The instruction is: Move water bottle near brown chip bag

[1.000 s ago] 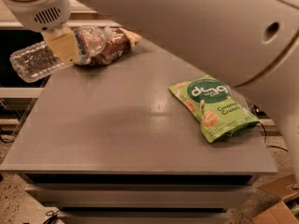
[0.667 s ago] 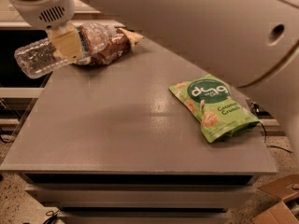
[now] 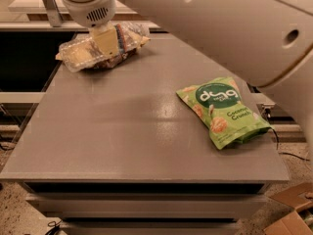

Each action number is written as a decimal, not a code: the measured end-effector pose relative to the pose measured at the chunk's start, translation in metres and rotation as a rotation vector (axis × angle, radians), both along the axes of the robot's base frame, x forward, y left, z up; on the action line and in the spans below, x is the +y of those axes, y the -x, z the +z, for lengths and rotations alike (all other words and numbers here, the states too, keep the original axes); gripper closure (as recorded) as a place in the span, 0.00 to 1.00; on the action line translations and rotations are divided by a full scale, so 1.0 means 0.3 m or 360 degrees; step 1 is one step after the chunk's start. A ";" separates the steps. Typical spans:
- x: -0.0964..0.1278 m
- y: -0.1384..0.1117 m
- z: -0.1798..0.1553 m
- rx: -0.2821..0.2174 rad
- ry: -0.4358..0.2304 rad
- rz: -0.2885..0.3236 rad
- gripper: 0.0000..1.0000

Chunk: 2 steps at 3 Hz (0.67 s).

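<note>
The water bottle (image 3: 78, 56) is clear ribbed plastic and is held tilted in the air above the far left corner of the grey table (image 3: 122, 136), its left end over the table's edge. My gripper (image 3: 105, 42) comes down from the top and is shut across the bottle's middle, one pale yellow finger pad showing in front. The brown chip bag (image 3: 121, 58) lies right behind and under the bottle. It is mostly hidden, with dark brown showing below the bottle and a pale end at the right.
A bright green snack bag (image 3: 222, 109) lies on the right side of the table. My large white arm (image 3: 234, 28) spans the top right. A cardboard box (image 3: 293, 214) sits on the floor at the lower right. A metal frame (image 3: 46, 4) stands behind the table.
My gripper has carried the water bottle to the right, from beyond the table's left edge to over the brown chip bag.
</note>
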<state>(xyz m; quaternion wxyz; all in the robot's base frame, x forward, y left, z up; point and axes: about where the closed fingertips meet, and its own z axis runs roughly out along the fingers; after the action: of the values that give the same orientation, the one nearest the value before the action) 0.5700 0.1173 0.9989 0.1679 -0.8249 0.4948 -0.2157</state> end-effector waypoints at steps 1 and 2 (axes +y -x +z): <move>-0.045 -0.089 -0.067 0.0046 0.0003 -0.0020 1.00; -0.098 -0.165 -0.141 0.0100 -0.0024 -0.0071 1.00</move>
<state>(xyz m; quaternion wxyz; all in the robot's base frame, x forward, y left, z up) 0.6195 0.0879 0.9567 0.1538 -0.8187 0.5197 -0.1897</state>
